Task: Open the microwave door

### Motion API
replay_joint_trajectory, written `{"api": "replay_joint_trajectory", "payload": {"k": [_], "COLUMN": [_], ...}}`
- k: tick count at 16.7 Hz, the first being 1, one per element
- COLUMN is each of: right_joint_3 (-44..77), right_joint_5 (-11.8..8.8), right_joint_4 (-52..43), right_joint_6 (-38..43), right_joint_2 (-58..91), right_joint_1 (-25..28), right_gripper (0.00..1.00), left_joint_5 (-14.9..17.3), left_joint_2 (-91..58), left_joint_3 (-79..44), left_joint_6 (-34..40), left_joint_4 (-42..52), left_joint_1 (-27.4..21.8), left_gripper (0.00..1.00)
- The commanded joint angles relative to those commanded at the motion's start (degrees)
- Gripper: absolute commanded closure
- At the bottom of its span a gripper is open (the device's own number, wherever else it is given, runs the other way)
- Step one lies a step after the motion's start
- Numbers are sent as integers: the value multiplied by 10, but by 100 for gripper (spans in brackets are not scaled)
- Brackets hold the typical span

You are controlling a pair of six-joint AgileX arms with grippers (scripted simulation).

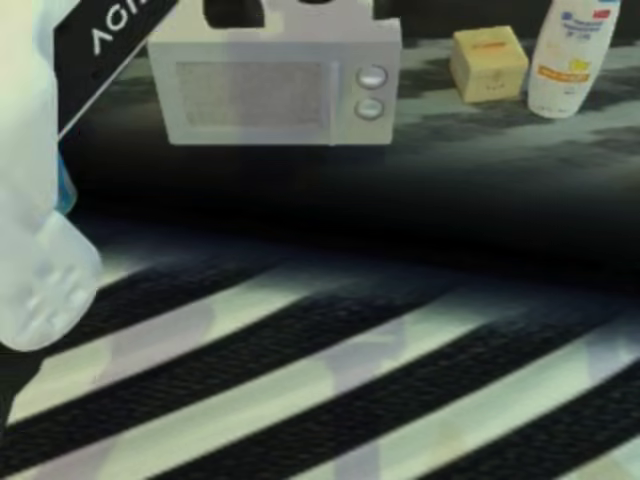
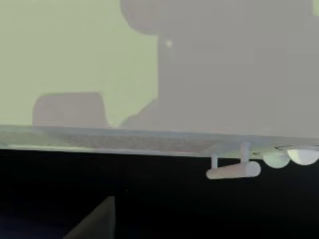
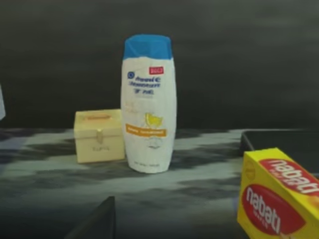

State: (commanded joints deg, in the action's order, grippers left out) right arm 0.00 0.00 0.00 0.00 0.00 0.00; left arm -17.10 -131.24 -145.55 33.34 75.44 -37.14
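Note:
The off-white microwave point(image 1: 275, 85) stands at the back left of the table, with two silver knobs point(image 1: 371, 92) on its right panel. The microwave door point(image 1: 250, 95) with its grey mesh window lies flat against the front, shut. In the left wrist view I look down over the microwave's top; the white handle bar point(image 2: 234, 170) and the knobs point(image 2: 291, 157) stick out past the front edge. My left gripper point(image 1: 280, 8) hovers open high by the microwave's front edge, touching nothing; one finger point(image 2: 99, 221) shows. My right gripper point(image 3: 159, 224) is out of the top view, open and empty.
A small tan box point(image 1: 489, 63) and a white shampoo bottle point(image 1: 570, 55) with a blue cap stand right of the microwave. A yellow Nabati box point(image 3: 276, 199) and a dark tray edge point(image 3: 279, 142) lie near the right gripper. My left arm point(image 1: 35, 200) fills the left edge.

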Motion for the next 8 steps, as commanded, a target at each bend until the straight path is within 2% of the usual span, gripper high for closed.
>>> {"api": "replay_joint_trajectory", "payload": {"k": [8], "right_joint_3": [0], "right_joint_5": [0], "right_joint_4": [0], "right_joint_6": [0], "right_joint_2": [0], "right_joint_1": [0], "right_gripper": [0], "left_joint_5": [-9], "left_joint_2": [-41], "left_joint_3": [-22], "left_joint_6": [8], "left_joint_4": [24], "left_joint_1": [-4], "left_gripper": [0]}}
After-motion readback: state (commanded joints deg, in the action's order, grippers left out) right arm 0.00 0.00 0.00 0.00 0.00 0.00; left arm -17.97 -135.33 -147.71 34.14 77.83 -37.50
